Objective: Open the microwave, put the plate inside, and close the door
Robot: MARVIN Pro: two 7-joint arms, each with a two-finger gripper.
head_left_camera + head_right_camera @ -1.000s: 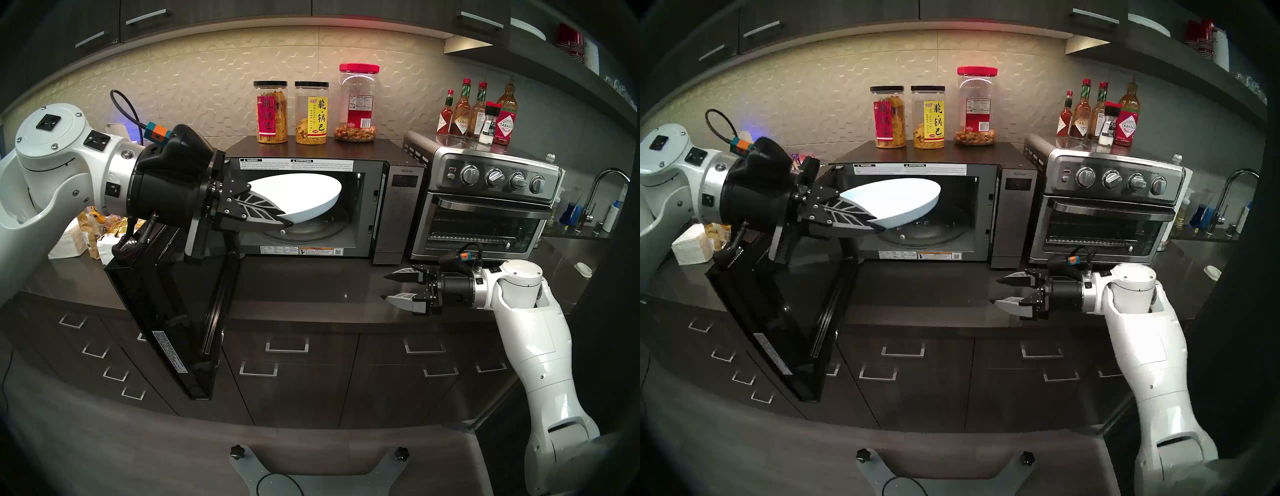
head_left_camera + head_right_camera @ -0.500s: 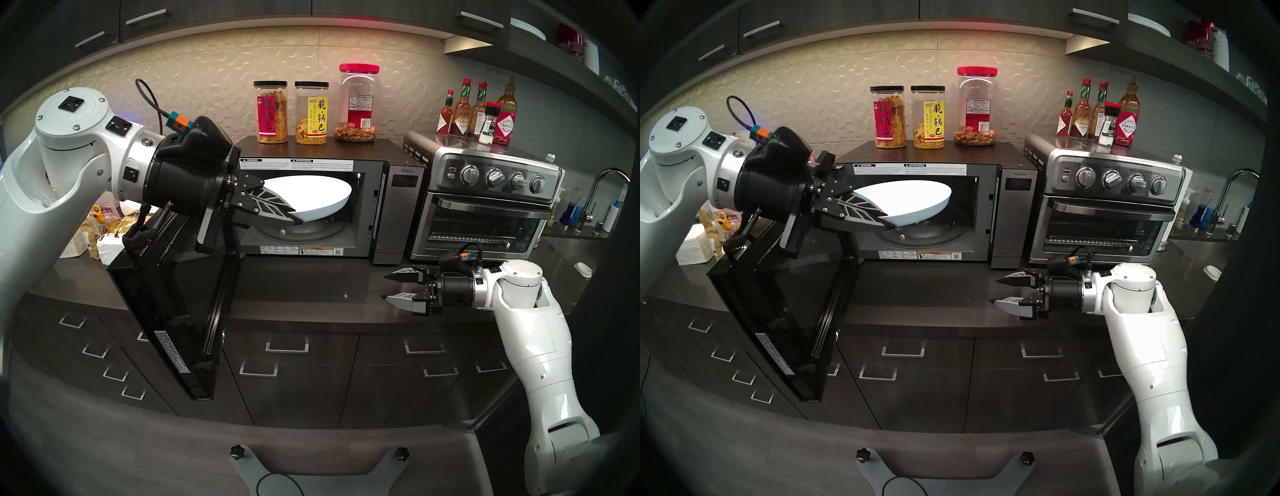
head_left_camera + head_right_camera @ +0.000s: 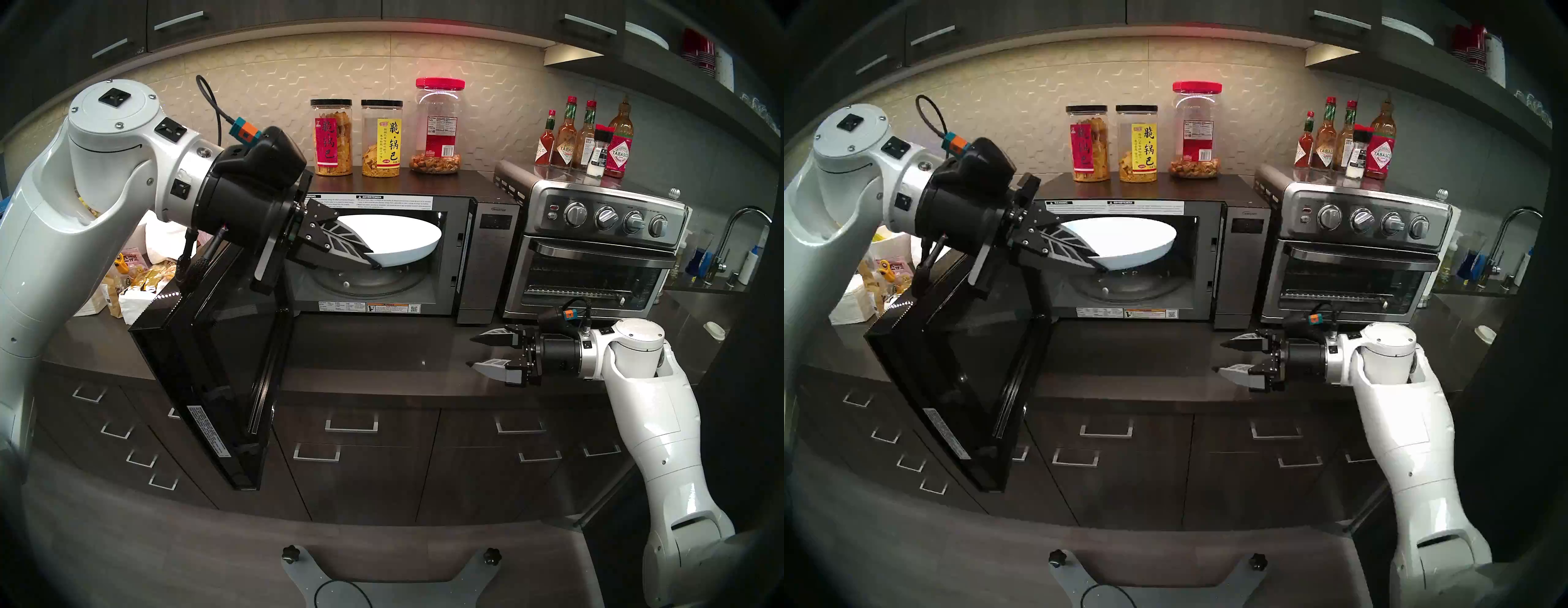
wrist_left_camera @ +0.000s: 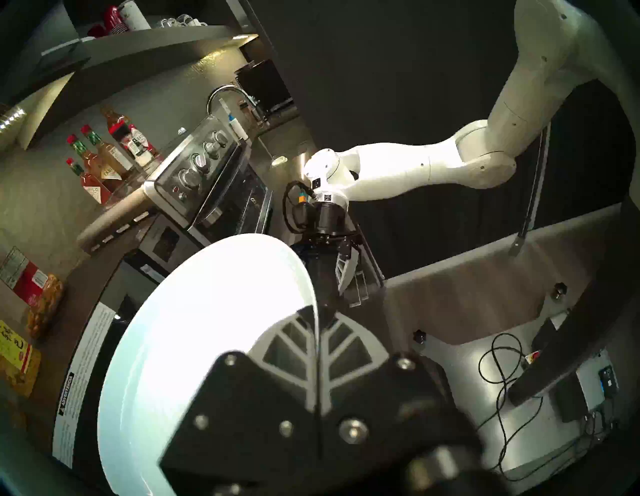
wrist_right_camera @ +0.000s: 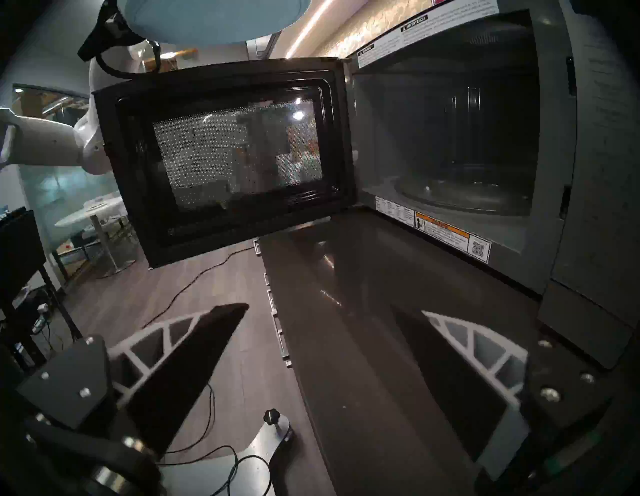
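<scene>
Gripping the plate (image 3: 399,240) by its near rim, the left gripper (image 3: 371,261) has both fingers clamped on it, holding it tilted in the mouth of the microwave (image 3: 488,237), above the glass turntable (image 3: 365,284) and clear of it. The door (image 3: 220,373) stands swung wide to the left. The right gripper (image 3: 475,351) hovers over the counter (image 3: 382,352), fingers apart, empty.

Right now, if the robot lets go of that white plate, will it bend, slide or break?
The plate looks stiff, holding its shape though pinched only at one rim by the left gripper. It looks glossy, so probably slippery. Probably breakable if dropped on the glass turntable.
</scene>
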